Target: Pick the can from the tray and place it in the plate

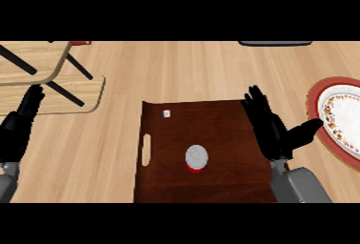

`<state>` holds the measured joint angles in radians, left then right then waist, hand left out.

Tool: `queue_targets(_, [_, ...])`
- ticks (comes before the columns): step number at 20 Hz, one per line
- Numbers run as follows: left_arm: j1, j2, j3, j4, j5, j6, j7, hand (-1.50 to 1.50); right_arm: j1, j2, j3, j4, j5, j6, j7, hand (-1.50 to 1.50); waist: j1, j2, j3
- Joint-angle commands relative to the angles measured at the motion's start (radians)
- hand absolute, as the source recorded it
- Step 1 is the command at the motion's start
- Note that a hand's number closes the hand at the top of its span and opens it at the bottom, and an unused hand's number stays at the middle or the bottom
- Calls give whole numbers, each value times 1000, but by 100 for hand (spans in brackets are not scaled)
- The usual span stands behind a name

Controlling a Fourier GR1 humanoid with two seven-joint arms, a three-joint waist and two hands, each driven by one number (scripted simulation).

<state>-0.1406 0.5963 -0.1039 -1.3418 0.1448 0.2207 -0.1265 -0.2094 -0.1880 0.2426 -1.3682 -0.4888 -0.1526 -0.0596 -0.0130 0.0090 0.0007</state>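
Can (197,159) stands upright on the dark wooden tray (211,119), left of my right hand's (275,132) fingers and nearer than their tips, clear of them. Those fingers are straight and spread, thumb out toward the red-rimmed plate (336,100), holding nothing. I judge I should swing left, lower, and close round the can's side. Left hand (20,125) rests open at far left.

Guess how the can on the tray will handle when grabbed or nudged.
The can stands upright on the dark wooden tray, so it likely stays put unless knocked sideways; then its round body would probably roll. It looks small beside the right hand, so probably light. Its smooth sides may slip.
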Motion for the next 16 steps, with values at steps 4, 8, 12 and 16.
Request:
queue_targets(4, [55, -162, -73, 55, 101, -59, 117, 0, -305, -136, -28, -74, 33, 156, 23, 150, 45, -2, -4])
queue_targets(8, [79, -278, -126, 59, 165, -82, 176, 0, -394, -345, 29, -38, 359, 86, -3, 150, 31, -5, -11])
queue_targets(12, [77, -332, -153, 28, 170, -59, 239, 0, -360, -178, -42, 78, 287, 52, -186, -150, 27, -3, 0])
queue_targets(16, [122, -300, -102, -21, 198, -79, 259, 0, -283, -192, -51, 33, 264, 166, -284, -150, 17, -9, 0])
